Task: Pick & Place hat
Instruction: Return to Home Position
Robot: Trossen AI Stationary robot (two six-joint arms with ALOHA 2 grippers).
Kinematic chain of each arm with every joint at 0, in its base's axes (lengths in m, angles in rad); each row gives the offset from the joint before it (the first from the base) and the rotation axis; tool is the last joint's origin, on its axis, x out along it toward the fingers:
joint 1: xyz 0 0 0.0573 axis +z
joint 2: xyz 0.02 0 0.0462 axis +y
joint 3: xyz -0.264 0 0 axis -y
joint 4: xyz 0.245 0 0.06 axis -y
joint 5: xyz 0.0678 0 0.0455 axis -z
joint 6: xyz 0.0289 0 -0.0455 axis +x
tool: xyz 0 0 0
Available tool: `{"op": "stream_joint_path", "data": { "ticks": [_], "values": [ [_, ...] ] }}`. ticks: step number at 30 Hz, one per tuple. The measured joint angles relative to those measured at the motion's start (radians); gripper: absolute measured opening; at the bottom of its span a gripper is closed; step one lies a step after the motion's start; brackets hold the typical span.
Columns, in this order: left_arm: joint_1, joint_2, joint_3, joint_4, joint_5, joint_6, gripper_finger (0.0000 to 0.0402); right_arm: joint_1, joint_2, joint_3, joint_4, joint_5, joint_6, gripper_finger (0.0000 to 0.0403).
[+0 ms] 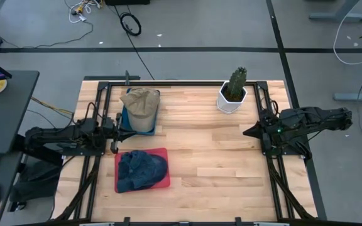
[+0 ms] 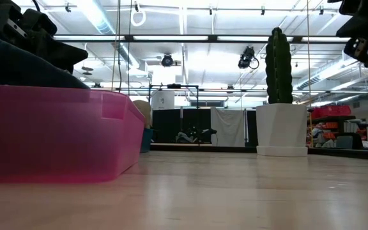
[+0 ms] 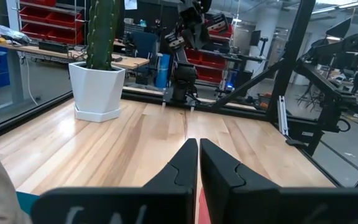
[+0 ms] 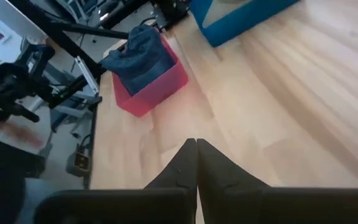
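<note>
A dark blue denim hat (image 1: 142,168) lies in a red bin (image 1: 163,182) near the table's left front. It also shows in the right wrist view (image 4: 138,53) and, over the pink wall, in the low view (image 2: 18,64). A tan hat (image 1: 140,100) sits in a blue bin (image 1: 126,119) farther back. My left gripper (image 1: 115,127) is shut and hovers between the two bins at the table's left edge; in its own view the fingers meet (image 3: 197,149). My right gripper (image 1: 247,132) is shut (image 4: 196,146) over the table's right side, touching nothing.
A cactus (image 1: 236,83) in a white pot (image 1: 230,103) stands at the far right of the table, close to my right arm. Bare wood (image 1: 212,157) stretches across the middle and near side. Black frame rails (image 1: 168,83) border the tabletop.
</note>
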Motion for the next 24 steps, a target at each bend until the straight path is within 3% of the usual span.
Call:
{"op": "stream_joint_path", "data": {
  "ticks": [4,12,19,24],
  "values": [
    [0.0,0.0,0.0,0.003,-0.001,0.0,0.0021,0.0,-0.039,-0.053,0.068,0.031,-0.067,0.0003],
    [0.0,0.0,0.0,0.006,-0.002,0.0,0.0021,-0.004,-0.173,-0.263,0.415,0.057,-0.191,0.0001],
    [0.0,0.0,0.0,0.007,-0.003,0.0,0.0021,-0.027,-0.332,-0.32,0.437,0.132,-0.305,0.0001],
    [0.0,0.0,0.0,0.006,-0.003,0.0,0.0021,-0.042,-0.341,-0.32,0.502,0.132,-0.411,0.0]
  ]
}}
